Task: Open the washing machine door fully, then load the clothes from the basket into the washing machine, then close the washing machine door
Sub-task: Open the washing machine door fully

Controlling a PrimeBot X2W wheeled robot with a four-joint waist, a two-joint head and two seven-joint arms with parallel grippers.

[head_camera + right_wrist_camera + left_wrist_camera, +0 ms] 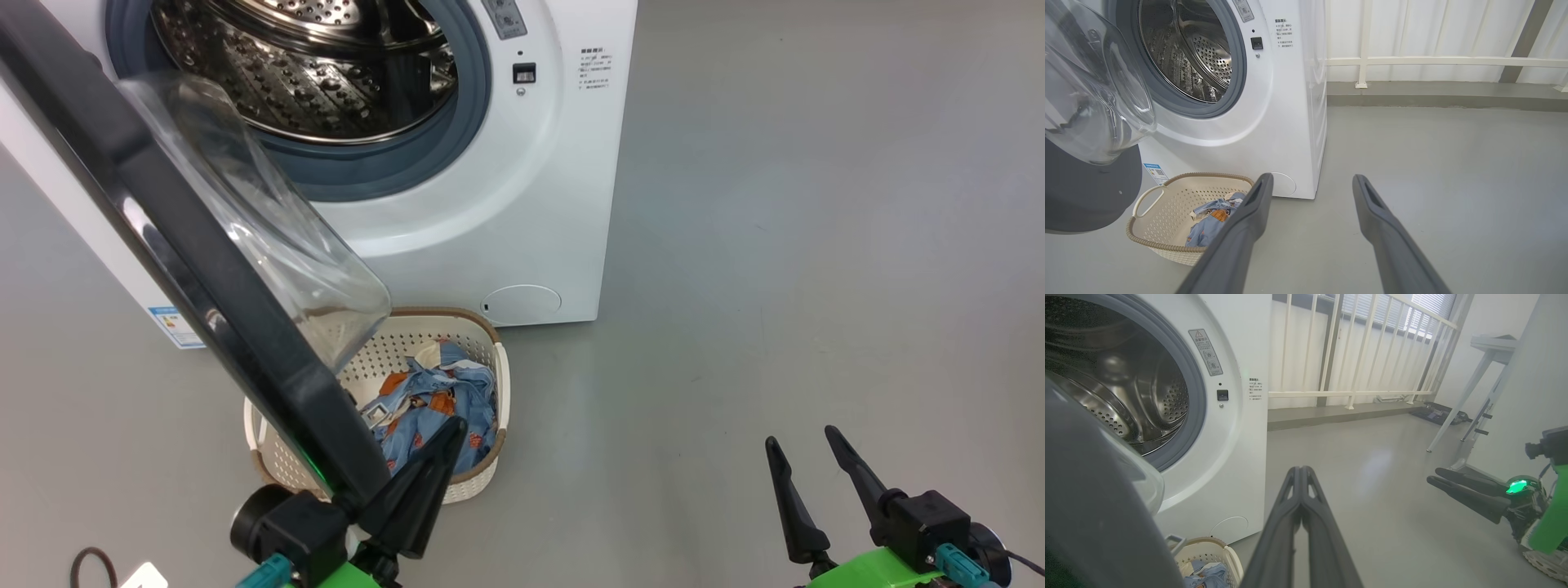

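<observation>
- The washing machine door (204, 269) stood swung open, its glass bowl facing the steel drum (326, 90).
- The left pincer (1300, 470) had its fingers pressed together with nothing between them, just beside the door's lower black rim.
- The right pincer (800, 435) hung with its fingers apart and empty over bare grey floor (775, 245), well away from the washing machine (531, 204).
- The basket (482, 327) sat on the floor before the machine.
- The clothes (433, 400) lay bundled inside the basket.
</observation>
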